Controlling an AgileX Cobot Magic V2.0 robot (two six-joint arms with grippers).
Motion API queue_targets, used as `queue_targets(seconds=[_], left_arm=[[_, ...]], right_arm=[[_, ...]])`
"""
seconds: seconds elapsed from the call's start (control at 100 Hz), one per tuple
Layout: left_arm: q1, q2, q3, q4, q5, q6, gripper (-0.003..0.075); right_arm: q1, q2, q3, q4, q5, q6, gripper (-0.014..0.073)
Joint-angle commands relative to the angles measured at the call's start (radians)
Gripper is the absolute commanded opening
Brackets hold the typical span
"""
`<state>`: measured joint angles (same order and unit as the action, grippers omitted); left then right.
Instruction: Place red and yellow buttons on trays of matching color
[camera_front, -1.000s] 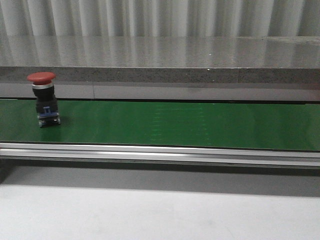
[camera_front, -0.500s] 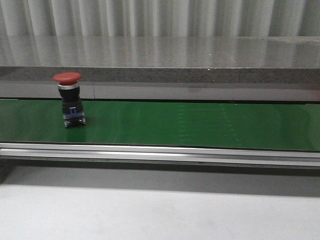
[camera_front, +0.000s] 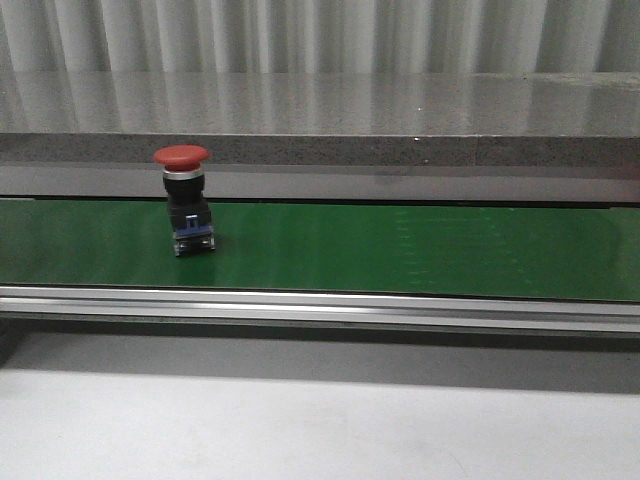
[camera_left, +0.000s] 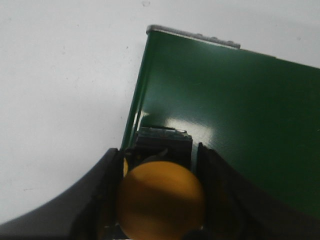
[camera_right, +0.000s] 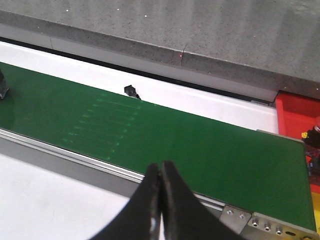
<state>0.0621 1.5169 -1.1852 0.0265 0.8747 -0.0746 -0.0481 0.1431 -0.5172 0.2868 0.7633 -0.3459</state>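
No writing was legible. A red button (camera_front: 183, 200) stood upright on the belt (camera_front: 420, 250), toward its left end. Only the left wrist view showed the left fingers (camera_left: 107, 195) pinching a yellow button (camera_left: 161, 200); right fingers (camera_right: 167, 200) were pressed together, a red tray (camera_right: 295, 112) beyond the belt's end.

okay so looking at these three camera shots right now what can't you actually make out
- Yellow tray: right wrist view, cut off by the picture's edge.
- Red tray: right wrist view, cut off by the picture's edge; its contents are too small to identify.
- Yellow button: left wrist view, lower body hidden by its own cap and the left gripper.
- Red button: front view, markings too small to read.
- Both arms: outside the front view.
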Motion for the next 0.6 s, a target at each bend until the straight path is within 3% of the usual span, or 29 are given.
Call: queue_targets(seconds=[0.0,0.07,0.24,0.31,0.4,0.59], left_arm=[[-0.007,-0.001,-0.023,-0.002,-0.007,0.005,0.0064],[-0.007,0.016,-0.023,-0.007,0.0,0.009,0.0135],[-0.01,0.012,-0.023,-0.04,-0.026,0.009,0.0469],[-0.019,-0.005,-0.023,-0.04,-0.043,0.009,0.0542],[-0.043,-0.034,-0.015,-0.038,-0.066,0.024,0.0476],[-0.132,-0.226,0.15,-0.043,-0.295,0.033,0.0081]], right_arm=[[0.003,0.011,-0.022,0.008,-0.071,-0.004,-0.0065],[0.003,0.011,-0.022,0.008,-0.071,-0.004,-0.0065],[0.003,0.011,-0.022,0.008,-0.071,-0.004,-0.0065],[0.003,0.011,-0.022,0.008,-0.071,-0.004,-0.0065],[0.003,0.011,-0.022,0.008,-0.071,-0.004,-0.0065],[0.003,0.011,-0.022,0.008,-0.071,-0.004,-0.0065]])
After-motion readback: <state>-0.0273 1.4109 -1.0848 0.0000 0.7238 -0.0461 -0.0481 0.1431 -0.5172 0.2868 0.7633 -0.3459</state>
